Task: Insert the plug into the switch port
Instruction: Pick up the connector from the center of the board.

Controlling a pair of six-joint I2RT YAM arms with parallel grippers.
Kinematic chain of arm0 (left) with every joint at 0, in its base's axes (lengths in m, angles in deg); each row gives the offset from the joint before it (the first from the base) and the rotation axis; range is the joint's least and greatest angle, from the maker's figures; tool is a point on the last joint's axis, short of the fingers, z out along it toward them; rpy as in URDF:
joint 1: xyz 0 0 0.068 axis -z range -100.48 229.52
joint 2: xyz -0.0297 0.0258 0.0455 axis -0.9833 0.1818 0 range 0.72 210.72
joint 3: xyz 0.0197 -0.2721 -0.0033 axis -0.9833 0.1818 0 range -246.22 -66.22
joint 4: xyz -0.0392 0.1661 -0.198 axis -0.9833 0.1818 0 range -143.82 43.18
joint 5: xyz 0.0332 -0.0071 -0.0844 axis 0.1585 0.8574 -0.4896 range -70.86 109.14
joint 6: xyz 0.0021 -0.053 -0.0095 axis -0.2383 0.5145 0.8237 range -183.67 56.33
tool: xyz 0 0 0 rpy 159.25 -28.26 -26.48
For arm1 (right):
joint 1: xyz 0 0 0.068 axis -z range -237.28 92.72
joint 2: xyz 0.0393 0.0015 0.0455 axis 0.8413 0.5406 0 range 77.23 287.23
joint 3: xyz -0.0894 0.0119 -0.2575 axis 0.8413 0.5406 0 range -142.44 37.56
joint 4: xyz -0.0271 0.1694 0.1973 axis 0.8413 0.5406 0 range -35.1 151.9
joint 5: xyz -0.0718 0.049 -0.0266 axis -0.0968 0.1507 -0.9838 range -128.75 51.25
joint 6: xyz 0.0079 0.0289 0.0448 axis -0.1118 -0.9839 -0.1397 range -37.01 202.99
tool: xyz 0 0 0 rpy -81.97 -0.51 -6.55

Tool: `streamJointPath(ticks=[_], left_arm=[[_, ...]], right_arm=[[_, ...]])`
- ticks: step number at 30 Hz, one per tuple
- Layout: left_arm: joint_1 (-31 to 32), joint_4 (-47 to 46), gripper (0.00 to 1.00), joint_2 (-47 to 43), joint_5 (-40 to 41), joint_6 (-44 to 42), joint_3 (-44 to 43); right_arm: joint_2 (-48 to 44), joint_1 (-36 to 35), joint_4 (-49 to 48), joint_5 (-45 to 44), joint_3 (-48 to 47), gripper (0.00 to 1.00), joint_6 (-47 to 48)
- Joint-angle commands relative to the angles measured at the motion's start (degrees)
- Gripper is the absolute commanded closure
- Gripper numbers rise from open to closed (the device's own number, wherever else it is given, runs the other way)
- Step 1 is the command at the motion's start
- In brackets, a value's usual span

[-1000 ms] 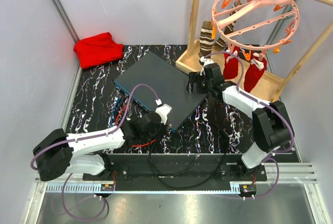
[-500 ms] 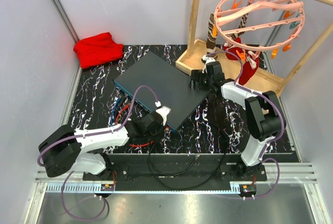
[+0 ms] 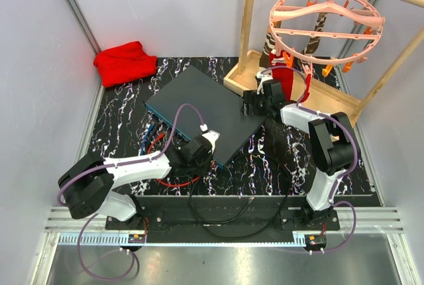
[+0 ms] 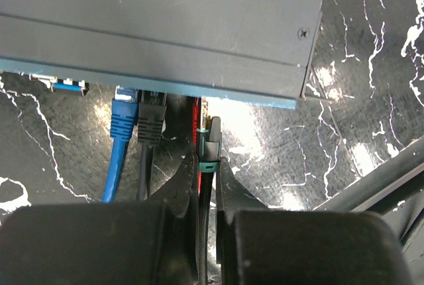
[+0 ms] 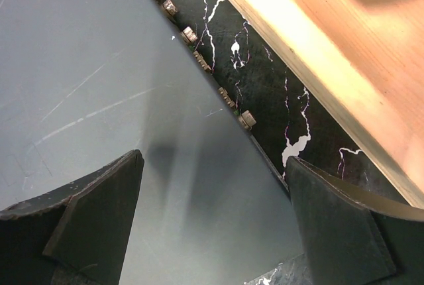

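Observation:
The switch (image 3: pixel 199 103) is a flat dark grey box lying slantwise on the black marbled table. In the left wrist view its teal front edge (image 4: pixel 165 86) runs across the top. My left gripper (image 4: pixel 209 166) is shut on a black cable just behind its plug (image 4: pixel 212 136), which has a teal band. The plug's tip sits at the front edge near the switch's right end; whether it is inside a port is hidden. My right gripper (image 3: pixel 250 106) is open, with its fingers (image 5: pixel 99 199) spread over the switch's top (image 5: pixel 86 86) at the far right corner.
A blue cable (image 4: pixel 122 116) and a black cable (image 4: pixel 151 116) sit in ports left of the plug. A wooden tray (image 3: pixel 291 89) with a wooden frame, a pink clip hanger (image 3: pixel 324 16) and hanging socks stands at the back right. A red cloth (image 3: pixel 124 61) lies at the back left.
My left gripper has come down a little at the switch's front edge with the plug. The right wrist has shifted slightly at the far corner. The pink hanger has swung.

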Motion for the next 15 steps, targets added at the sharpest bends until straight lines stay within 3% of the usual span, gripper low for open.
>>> streamJointPath(ticks=[1, 15], left_arm=[[-0.5, 0.1, 1.00, 1.3, -1.7, -0.3, -3.9], [-0.5, -9.5, 1.00, 2.7, -2.2, 0.7, -1.4]], right_arm=[[0.5, 0.5, -0.1, 2.1, -1.9, 0.03, 0.5], [2.5, 1.3, 0.0, 6.3, -2.2, 0.03, 1.0]])
